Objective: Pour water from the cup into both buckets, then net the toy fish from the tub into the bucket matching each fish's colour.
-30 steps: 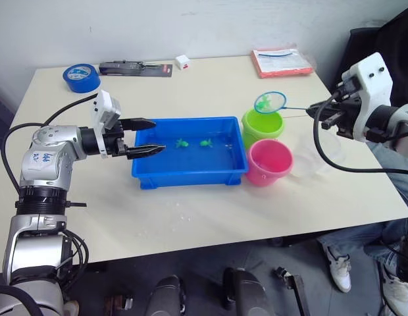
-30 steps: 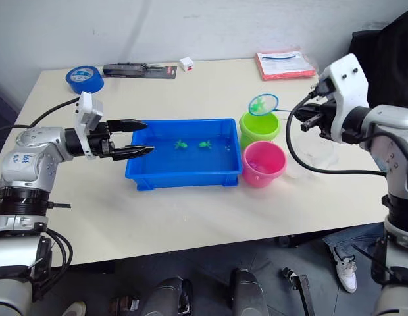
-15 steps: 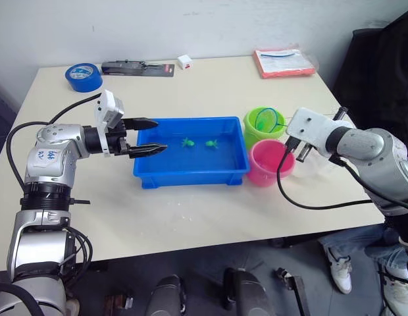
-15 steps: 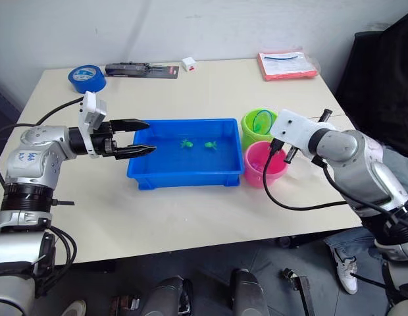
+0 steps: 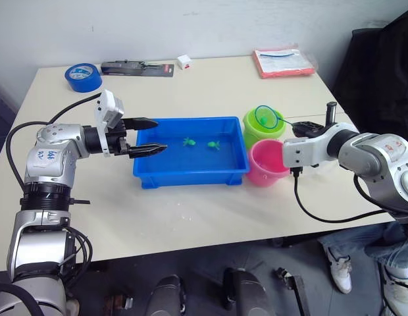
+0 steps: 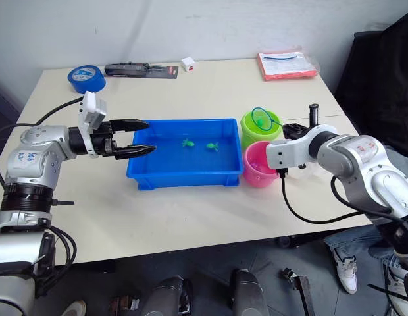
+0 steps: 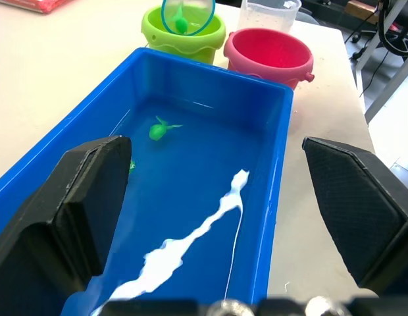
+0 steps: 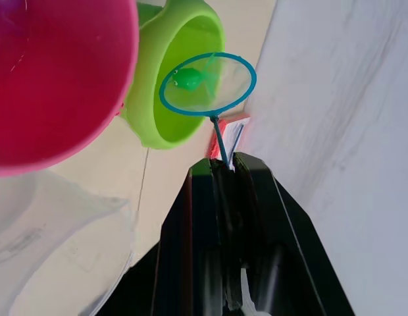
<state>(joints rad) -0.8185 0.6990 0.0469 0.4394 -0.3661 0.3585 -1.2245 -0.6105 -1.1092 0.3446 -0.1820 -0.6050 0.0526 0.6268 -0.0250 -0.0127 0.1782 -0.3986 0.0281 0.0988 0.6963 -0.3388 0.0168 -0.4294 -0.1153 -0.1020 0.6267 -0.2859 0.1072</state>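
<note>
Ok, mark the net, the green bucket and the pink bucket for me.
net (image 5: 266,117), left eye view, on the mesh inside the blue ring.
green bucket (image 5: 251,133), left eye view, on its outer wall.
pink bucket (image 6: 255,176), right eye view, on its front wall.

My right gripper (image 8: 224,172) pinches the net's (image 8: 207,84) stick, ring tipped over the green bucket (image 5: 262,127) with one green fish (image 8: 188,79) in the mesh. The pink bucket (image 5: 268,161) sits just beside it, both against the tub's (image 5: 189,175) end. Two green fish (image 5: 188,141) float in the tub's water. The clear cup (image 7: 270,12) stands behind the pink bucket.
</note>
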